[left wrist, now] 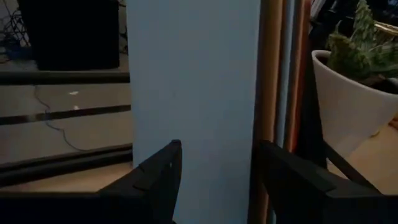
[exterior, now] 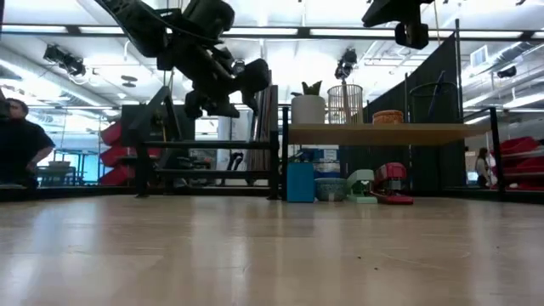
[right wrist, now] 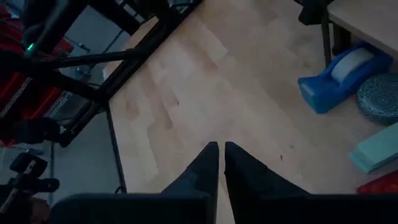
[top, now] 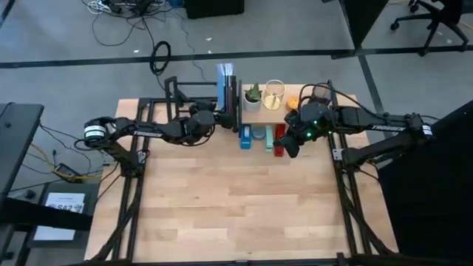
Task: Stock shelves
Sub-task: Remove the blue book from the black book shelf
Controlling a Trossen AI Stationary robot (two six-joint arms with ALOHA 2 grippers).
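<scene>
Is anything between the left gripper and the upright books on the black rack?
Nothing visible. The left gripper faces the pale blue book directly, jaws open on either side of it. The potted plant stands off to the side, not in between.

Open tabletop [top: 229, 199] before crowded shelves [top: 295, 111]

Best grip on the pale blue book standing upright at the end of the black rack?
Probably the exposed top edge of the pale blue book, from above or from the left gripper side, fingers across its thin width. It stands upright against other books by the black rack end, so its far face is blocked.
</scene>
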